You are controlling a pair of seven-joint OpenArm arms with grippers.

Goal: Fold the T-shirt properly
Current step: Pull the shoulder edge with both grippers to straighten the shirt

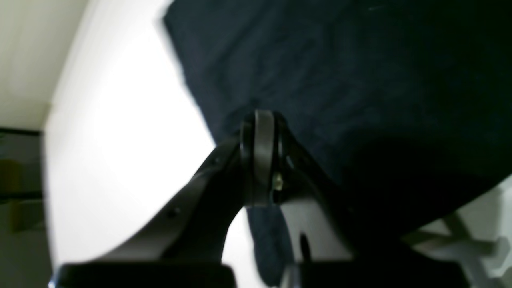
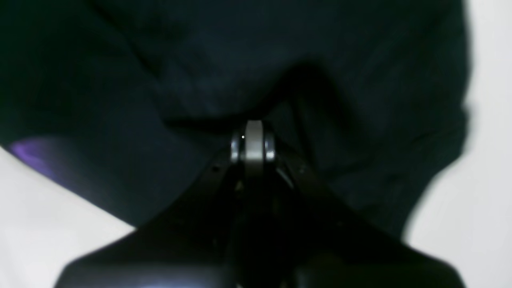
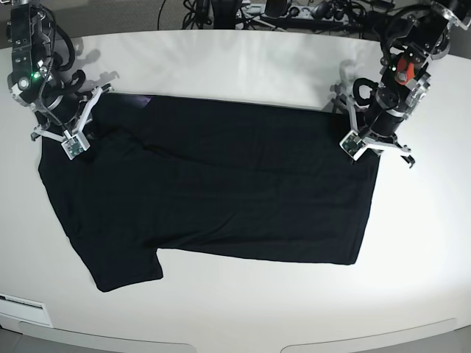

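We see a white surface (image 3: 243, 66) filling the base view, with the black T-shirt (image 3: 221, 191) spread nearly flat across its middle, plain side up, 1 sleeve trailing toward the near edge. A sliver of purple shows at the cloth's edge in the right wrist view. The 2 arms stand at opposite far corners of the shirt. The left pincer (image 1: 262, 120) is clamped tight on a fold of dark cloth at the shirt's edge. The right pincer (image 2: 253, 132) is likewise closed, its tips pressed into bunched fabric.
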